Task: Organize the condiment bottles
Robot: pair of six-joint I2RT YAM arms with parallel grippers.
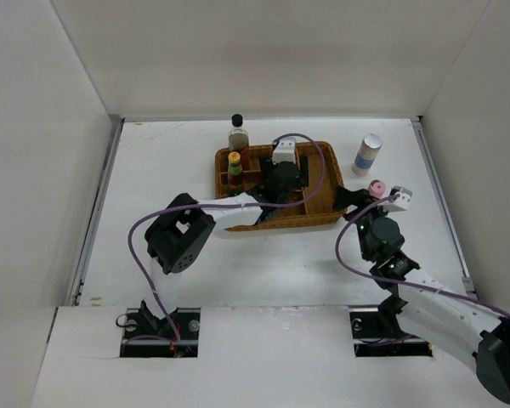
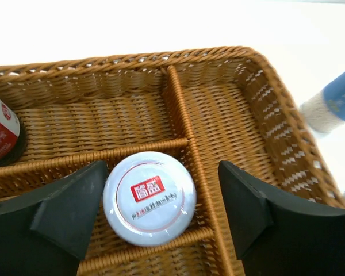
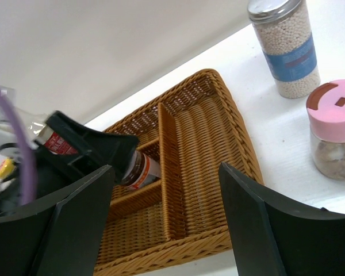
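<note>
The left gripper [image 2: 162, 190] hangs with jaws wide around the lavender-lidded jar [image 2: 149, 198], which stands upright in a small compartment of the woven wicker tray [image 2: 264, 103], smooth round lid facing up, nearer the left finger. The pink-lidded jar [image 3: 333, 126], clear and upright, stands on the table [image 3: 276, 149] just right of the tray and right of the wide-open right gripper [image 3: 167, 172], the nearer arm; the blue-banded cylinder [image 3: 287, 52] stands farther back

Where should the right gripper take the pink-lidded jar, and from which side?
The jar stands upright on the table, apart from the tray and the cylinder behind, so probably across its round body just under the lid, coming in level from the near side.
</note>
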